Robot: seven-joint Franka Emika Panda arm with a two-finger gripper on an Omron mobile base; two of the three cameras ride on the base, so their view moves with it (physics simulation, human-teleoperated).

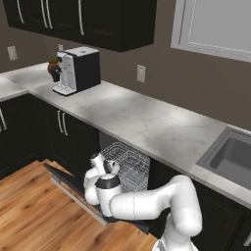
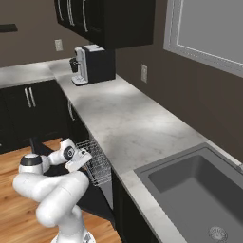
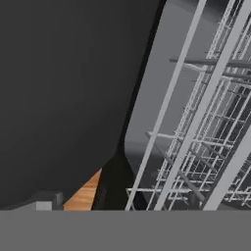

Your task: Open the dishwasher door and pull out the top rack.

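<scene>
Gripper [image 2: 87, 158] sits at the front edge of the top rack [image 1: 128, 164]; whether its fingers grip the wire cannot be told. Rack juts out from under the counter [image 1: 147, 122], above the dishwasher door [image 1: 73, 184], which lies folded down flat.

arm: folded low, elbow bent | tool [image 2: 84, 156]: reaching forward | jaws: hidden, state unclear

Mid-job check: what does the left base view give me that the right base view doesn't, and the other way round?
Left only: the lowered dishwasher door seen along its length, and a plant behind the coffee machine. Right only: more of the sink basin, with its drain. Both: the end effector at the front of the wire top rack, the counter, and the wall outlet.
</scene>
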